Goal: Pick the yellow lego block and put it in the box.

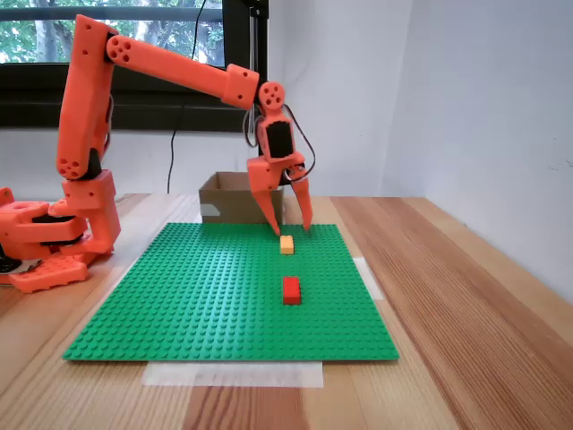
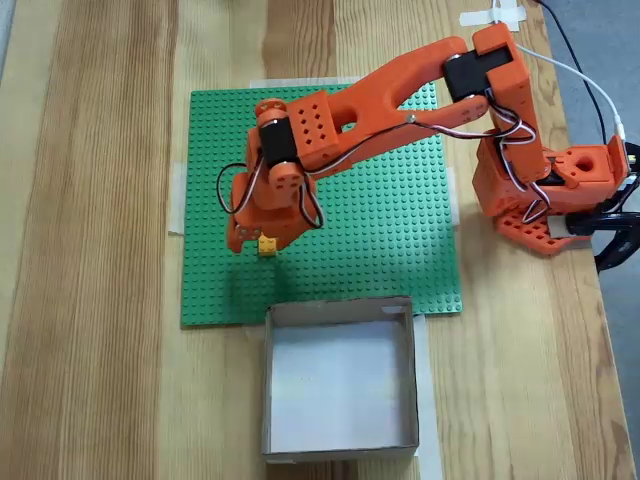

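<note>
The hand [image 1: 292, 229] hangs point-down with its two fingers spread wide, holding nothing; their tips stand just behind the yellow block [image 1: 286, 244], which lies on the green baseplate [image 1: 179, 296]. Whether a tip touches the block cannot be told. A red brick [image 1: 291, 289] lies nearer the camera. Seen from above, the hand [image 2: 250, 245] covers part of the yellow block [image 2: 267, 244], and the box [image 2: 340, 380] sits open beside the plate.
</note>
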{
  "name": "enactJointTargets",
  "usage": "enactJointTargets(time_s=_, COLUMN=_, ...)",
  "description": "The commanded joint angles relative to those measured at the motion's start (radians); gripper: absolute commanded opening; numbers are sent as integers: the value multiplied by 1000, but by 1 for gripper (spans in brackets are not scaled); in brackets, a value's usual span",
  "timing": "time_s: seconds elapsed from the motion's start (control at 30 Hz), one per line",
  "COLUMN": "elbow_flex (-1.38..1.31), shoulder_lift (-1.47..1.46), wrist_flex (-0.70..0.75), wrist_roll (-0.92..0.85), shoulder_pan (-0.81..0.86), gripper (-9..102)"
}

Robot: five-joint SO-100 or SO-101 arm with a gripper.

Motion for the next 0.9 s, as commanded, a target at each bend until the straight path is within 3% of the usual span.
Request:
enactJointTargets(time_s=0.0, elbow_flex=-55, shoulder_lift=-3, wrist_flex=-8, wrist_roll=0, shoulder_pan=-5, gripper=22)
enactJointTargets(time_s=0.87, elbow_flex=-49, shoulder_lift=-37, wrist_flex=-35, wrist_roll=-54, shoulder_pan=61, gripper=22)
